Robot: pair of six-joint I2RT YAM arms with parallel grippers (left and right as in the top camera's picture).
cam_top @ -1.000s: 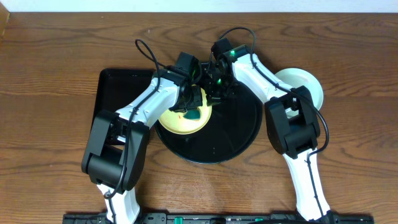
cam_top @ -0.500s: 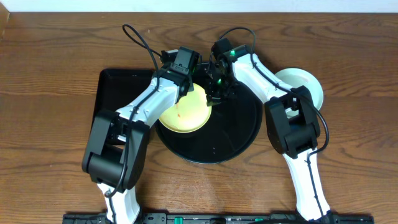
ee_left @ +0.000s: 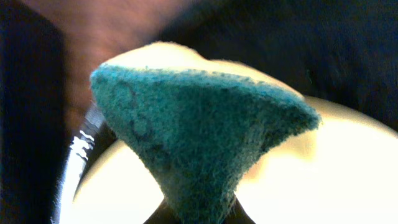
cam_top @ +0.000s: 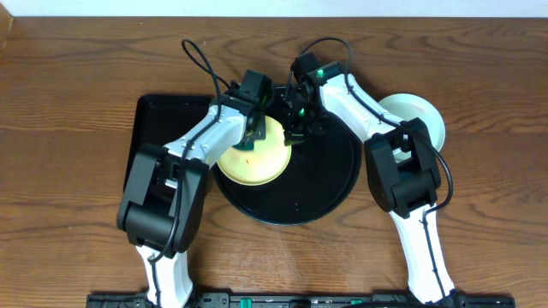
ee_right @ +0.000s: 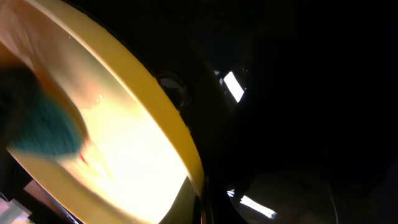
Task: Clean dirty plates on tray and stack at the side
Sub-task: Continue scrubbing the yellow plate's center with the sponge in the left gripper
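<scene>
The near part of the round black tray (cam_top: pixel 325 184) is bare. On its left half, lapping over the left rim, lies the yellow plate (cam_top: pixel 261 167), the only plate on the tray. A thin red smear (cam_top: pixel 247 155) shows on the plate, left of the plate's middle, so we judge this plate not yet clean.

Over the tray's far-left edge, at the plate's far rim, hangs the left hand (cam_top: pixel 255 128). It is clamped narrow on a teal sponge (ee_left: pixel 186 143), folded into a wedge whose broad scrubbing face sticks out past the fingers. In the left wrist view the sponge sits just above the pale plate; we cannot tell whether it touches.

Toward the tray's far middle is the right hand (cam_top: pixel 297 130), at the plate's right far rim. It is closed down tight, and as far as we can tell it pinches that rim to steady the plate. Its own view shows the rim running close by, and the fingertips at it.

The relation that matters: the smear lies on the near side of the left hand, toward the robot and slightly left. The left arm is the nearer one, and the wipe should pull back across the plate toward us.

Right of the tray, on the bench (cam_top: pixel 68 85), the pale mint plates (cam_top: pixel 424 115) are stacked. Left of the tray lies a rectangular black tray (cam_top: pixel 158 128).
</scene>
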